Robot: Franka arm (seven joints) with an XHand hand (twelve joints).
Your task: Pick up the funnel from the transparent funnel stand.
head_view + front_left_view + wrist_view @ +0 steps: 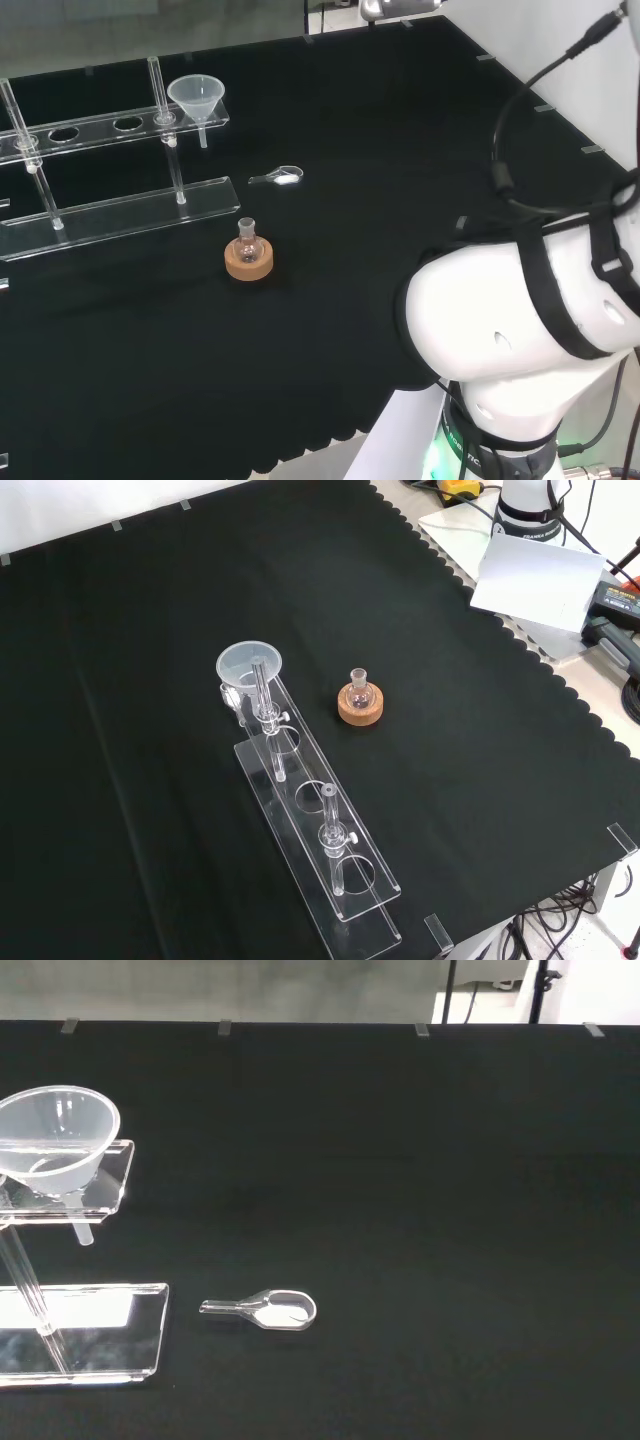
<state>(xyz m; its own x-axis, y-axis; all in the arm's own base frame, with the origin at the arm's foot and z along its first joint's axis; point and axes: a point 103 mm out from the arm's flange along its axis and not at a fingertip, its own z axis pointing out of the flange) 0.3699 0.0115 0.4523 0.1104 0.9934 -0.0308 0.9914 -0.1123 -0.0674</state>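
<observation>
A clear funnel (197, 97) sits in the end hole of the transparent funnel stand (95, 130), at the right end of the stand's upper shelf in the head view. In the front view the funnel (249, 667) is at the far end of the stand (300, 770). Its stem hangs through the shelf and ends above the cloth. The wrist view looks at the funnel (55, 1150) from a distance, with the stand's shelf (110, 1175) under its bowl.
A small round flask (247, 238) stands on a cork ring (248, 262) in front of the stand. A clear scoop (278, 178) lies on the cloth near the funnel's end. The arm's white links (520, 320) rise at the right of the head view.
</observation>
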